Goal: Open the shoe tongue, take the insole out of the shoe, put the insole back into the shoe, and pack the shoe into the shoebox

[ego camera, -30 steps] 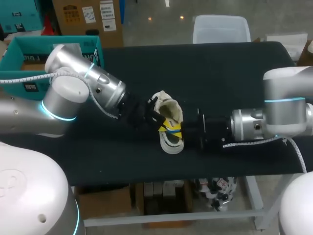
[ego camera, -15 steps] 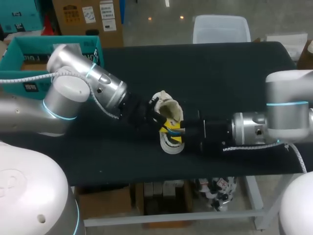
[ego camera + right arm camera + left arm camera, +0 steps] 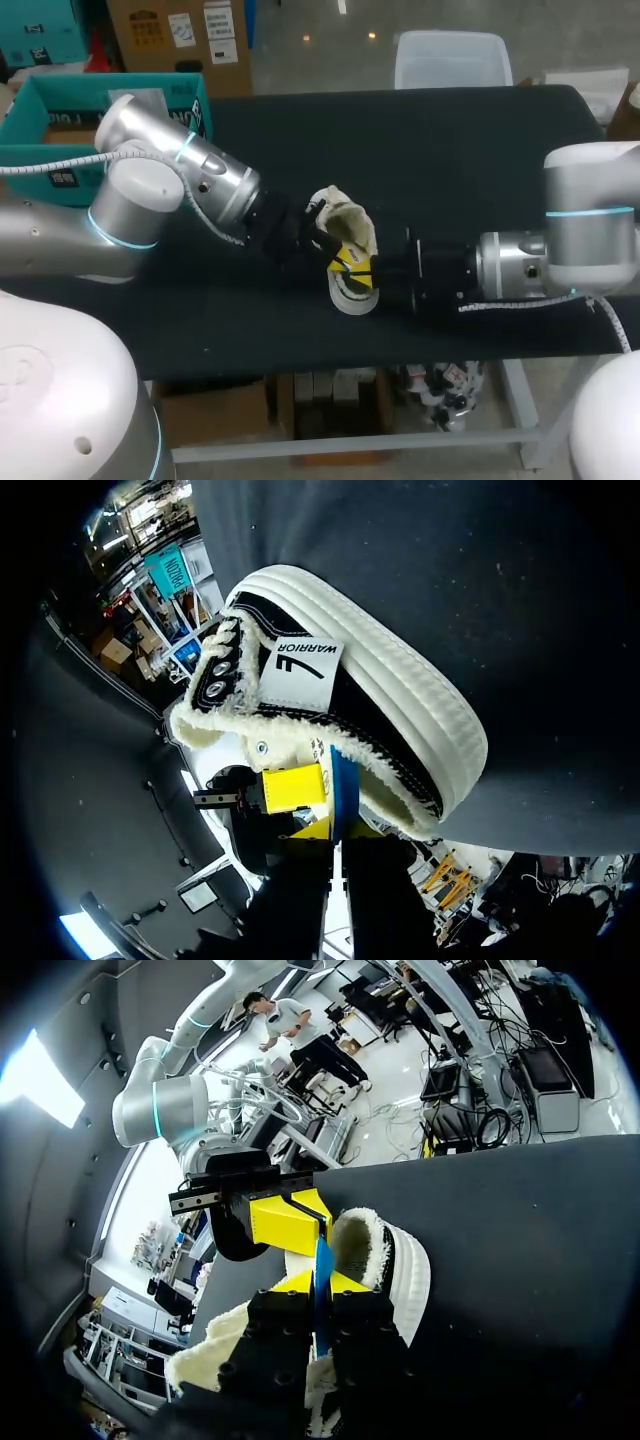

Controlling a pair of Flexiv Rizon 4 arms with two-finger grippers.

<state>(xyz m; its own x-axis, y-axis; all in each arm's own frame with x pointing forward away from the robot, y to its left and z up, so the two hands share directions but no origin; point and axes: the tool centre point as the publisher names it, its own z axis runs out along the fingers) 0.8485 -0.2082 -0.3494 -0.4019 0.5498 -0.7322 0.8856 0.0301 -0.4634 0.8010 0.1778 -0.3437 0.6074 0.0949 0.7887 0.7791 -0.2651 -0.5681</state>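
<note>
A black-and-white shoe (image 3: 347, 250) with cream fleece lining stands upright at the middle of the black table (image 3: 480, 160). My left gripper (image 3: 322, 243) comes at its opening from the left and my right gripper (image 3: 366, 272) from the right. In the left wrist view my left gripper (image 3: 320, 1282) is shut on the thin blue insole (image 3: 322, 1260) edge at the shoe (image 3: 400, 1260) mouth, with the right gripper (image 3: 292, 1222) just ahead. In the right wrist view my right gripper (image 3: 335, 828) pinches the same blue insole (image 3: 344, 775) at the shoe (image 3: 360, 680) mouth.
The teal shoebox (image 3: 40, 105) stands at the table's back left corner, behind my left arm. The shoe lies a short way from the table's front edge.
My right gripper has drifted slightly toward the front edge at the shoe's opening. The left arm and the shoe have hardly moved.
</note>
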